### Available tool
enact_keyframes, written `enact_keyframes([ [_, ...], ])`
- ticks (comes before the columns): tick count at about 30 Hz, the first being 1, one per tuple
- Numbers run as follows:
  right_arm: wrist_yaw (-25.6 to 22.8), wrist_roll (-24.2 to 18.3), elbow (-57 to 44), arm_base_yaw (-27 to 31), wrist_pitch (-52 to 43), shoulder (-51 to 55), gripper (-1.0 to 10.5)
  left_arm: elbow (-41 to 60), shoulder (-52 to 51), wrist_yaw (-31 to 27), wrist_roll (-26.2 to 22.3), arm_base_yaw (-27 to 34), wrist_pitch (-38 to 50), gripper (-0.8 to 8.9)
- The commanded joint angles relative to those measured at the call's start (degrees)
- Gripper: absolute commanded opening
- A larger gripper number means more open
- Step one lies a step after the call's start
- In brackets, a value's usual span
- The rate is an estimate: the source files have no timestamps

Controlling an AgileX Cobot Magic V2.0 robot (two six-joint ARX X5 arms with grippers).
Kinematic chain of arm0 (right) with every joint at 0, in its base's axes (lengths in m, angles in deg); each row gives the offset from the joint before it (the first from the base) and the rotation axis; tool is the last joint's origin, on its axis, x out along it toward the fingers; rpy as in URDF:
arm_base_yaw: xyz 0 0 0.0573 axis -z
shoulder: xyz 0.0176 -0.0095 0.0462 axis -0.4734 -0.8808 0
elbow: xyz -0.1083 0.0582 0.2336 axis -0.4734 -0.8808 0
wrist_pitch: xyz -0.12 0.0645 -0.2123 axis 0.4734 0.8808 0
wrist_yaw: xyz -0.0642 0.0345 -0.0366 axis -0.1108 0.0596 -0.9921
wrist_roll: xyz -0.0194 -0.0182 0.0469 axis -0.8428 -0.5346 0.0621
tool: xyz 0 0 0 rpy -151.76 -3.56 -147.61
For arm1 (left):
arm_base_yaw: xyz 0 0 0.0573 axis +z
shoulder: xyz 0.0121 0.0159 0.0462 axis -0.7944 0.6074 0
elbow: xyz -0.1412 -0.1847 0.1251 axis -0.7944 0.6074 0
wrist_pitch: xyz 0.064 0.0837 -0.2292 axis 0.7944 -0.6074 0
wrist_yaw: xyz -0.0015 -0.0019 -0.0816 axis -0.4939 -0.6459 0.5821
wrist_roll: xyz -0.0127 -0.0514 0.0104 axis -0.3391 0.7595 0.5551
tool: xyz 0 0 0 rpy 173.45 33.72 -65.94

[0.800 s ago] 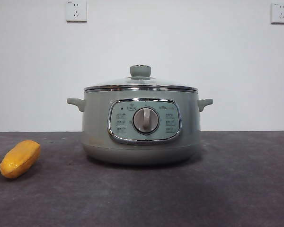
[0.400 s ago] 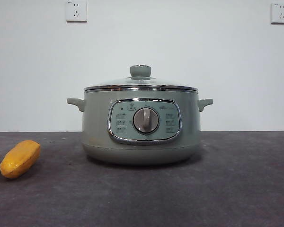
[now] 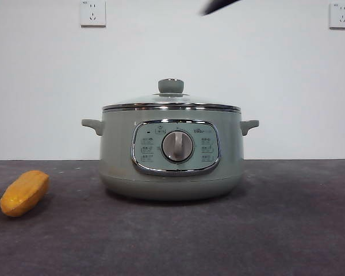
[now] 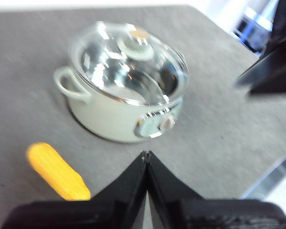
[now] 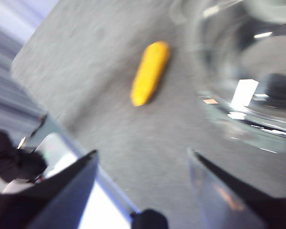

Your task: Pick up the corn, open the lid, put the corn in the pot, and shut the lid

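front view: a large round sage-green electric cooking pot (image 3: 171,155) with two small side handles, a chrome-framed front panel and a silver dial stands in the middle of the dark grey surface (image 3: 276,230). a round clear-glass lid (image 3: 171,102) with a chrome rim and a sage-green knob sits closed on top of the pot. a small smooth yellow-orange oblong corn (image 3: 25,192) lies on the surface near the picture's left edge, well apart from the pot and tilted, with one end raised toward the pot. a blurred black tip of an arm (image 3: 219,6) shows at the top edge, above the pot; which arm it belongs to cannot be told here. two white wall sockets (image 3: 92,12) sit high on the pale wall behind.

in the left wrist view the left pincer (image 4: 147,157) is clenched, its two black jaws pressed together and grasping nothing, above the surface between the corn and the pot's dial side.

in the right wrist view, which is blurred, the right pincer (image 5: 143,160) is released, jaws spread wide and empty, with the corn beyond them and the glass lid just beside.
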Motion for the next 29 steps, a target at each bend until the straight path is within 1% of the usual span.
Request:
enact_keyframes([
  [1, -0.3, 1.9, 5.2, -4.2, -0.2, -7.6, 5.4, 0.0, -2.5, -1.5, 1.0, -0.1, -1.2, -0.05],
  [4, -0.7, 3.3, 10.4, -7.8, -0.1, -14.2, 5.4, 0.0, -4.9, -3.7, 1.9, -0.1, -3.5, -0.05],
  [6, -1.1, 4.2, 14.0, -9.8, 0.0, -18.3, 5.4, 0.0, -6.6, -4.0, 2.2, -0.1, -4.8, -0.05],
  [10, -3.4, 4.7, 21.5, -13.2, 0.5, -26.5, 5.4, -0.1, -10.6, -6.9, 5.4, -0.1, -5.7, -0.05],
  [16, -8.0, 4.6, 31.1, -15.6, 0.7, -36.9, 5.4, -0.2, -15.6, -10.9, 11.0, -0.1, -6.5, -0.05],
  [19, -8.9, 4.1, 34.2, -15.6, 0.0, -41.2, 5.4, -0.8, -16.9, -11.5, 12.6, -0.1, -7.0, -0.05],
  [21, -9.1, 4.1, 35.6, -15.6, -0.3, -43.9, 5.4, -2.4, -17.2, -14.1, 12.7, -0.1, -7.8, -0.05],
  [22, -10.0, 4.1, 36.3, -15.6, -0.3, -45.5, 5.4, -3.9, -17.2, -17.0, 12.5, -0.1, -8.6, -0.05],
  [25, -11.8, 3.7, 37.0, -15.6, -1.1, -48.6, 5.4, -8.0, -17.1, -22.7, 11.7, -0.1, -9.9, -0.05],
  [29, -14.8, 3.7, 37.0, -15.5, -2.3, -51.9, 5.4, -12.8, -17.1, -25.8, 10.6, -0.1, -10.5, -0.05],
])
